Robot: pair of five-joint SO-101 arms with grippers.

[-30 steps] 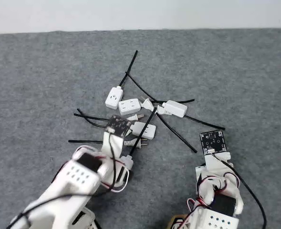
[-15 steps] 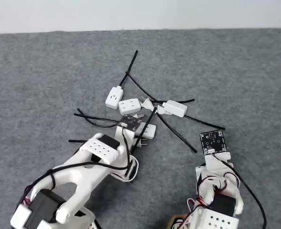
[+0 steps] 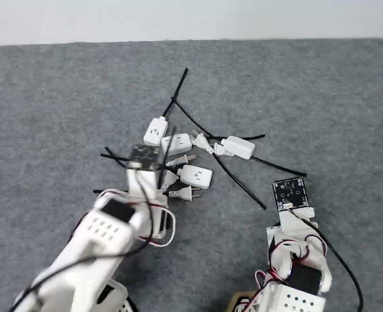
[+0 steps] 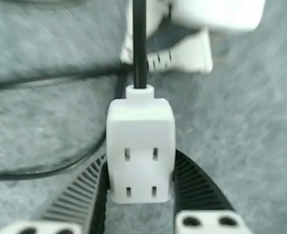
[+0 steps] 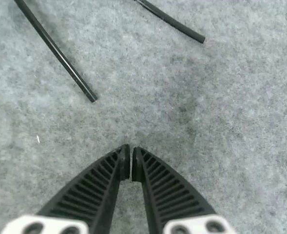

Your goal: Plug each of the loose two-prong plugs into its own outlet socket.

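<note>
Left gripper (image 4: 141,161) is clamped on a white outlet socket (image 4: 141,131), slots facing up, its cord running far into the tangle at mid-desk (image 3: 347,97). A loose plug (image 3: 183,193) lies just beyond the socket, unplugged. Right gripper (image 5: 131,165) sits pinched together, empty, over the near right.
</note>
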